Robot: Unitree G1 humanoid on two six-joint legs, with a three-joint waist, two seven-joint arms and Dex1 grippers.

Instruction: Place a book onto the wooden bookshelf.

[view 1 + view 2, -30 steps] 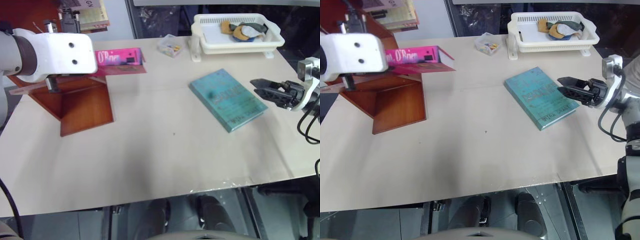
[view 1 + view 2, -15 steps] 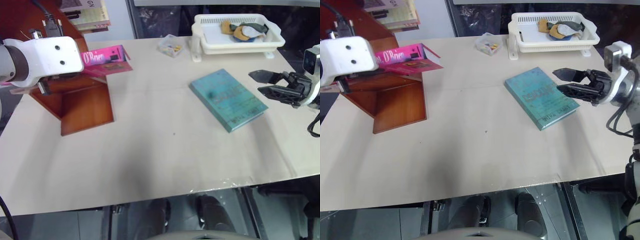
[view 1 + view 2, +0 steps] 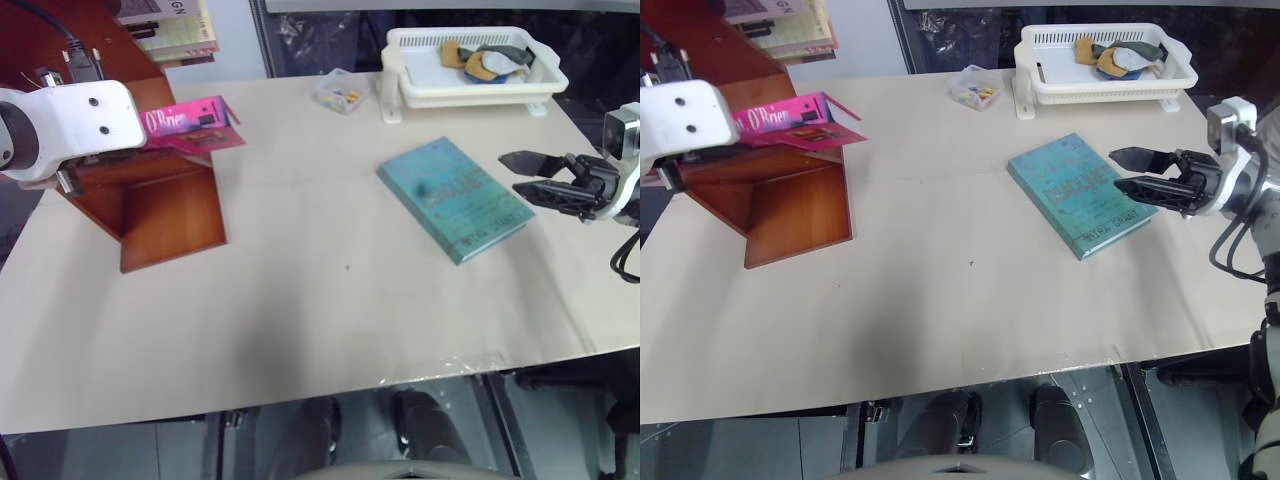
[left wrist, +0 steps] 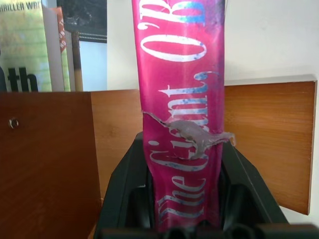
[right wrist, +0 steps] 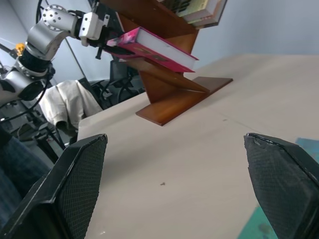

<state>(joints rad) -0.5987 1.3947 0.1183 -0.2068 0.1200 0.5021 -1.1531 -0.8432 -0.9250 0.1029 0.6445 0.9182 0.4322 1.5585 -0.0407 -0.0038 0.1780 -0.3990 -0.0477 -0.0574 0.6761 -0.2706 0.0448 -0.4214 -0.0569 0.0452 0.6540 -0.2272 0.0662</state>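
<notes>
The pink book (image 3: 190, 122) hangs over the upper part of the wooden bookshelf (image 3: 170, 205) at the table's far left. My left gripper (image 4: 184, 199) is shut on the book's spine end, one black finger on each cover. White lettering runs along the spine (image 4: 182, 114). In the right wrist view the book (image 5: 154, 48) slants down to the right just above a slanted panel of the shelf (image 5: 174, 97); I cannot tell whether they touch. My right gripper (image 3: 515, 172) hovers open and holds nothing, at the right edge of a teal-green book (image 3: 455, 198).
A white basket tray (image 3: 405, 60) with cloth items stands at the back right. Beside it sits a small clear box (image 3: 340, 92). Pale books (image 3: 180, 25) lean on the shelf's top at the far left. The teal-green book lies flat right of centre.
My left arm has carried the pink book leftward, further over the shelf. The right gripper's fingers have stayed open.
</notes>
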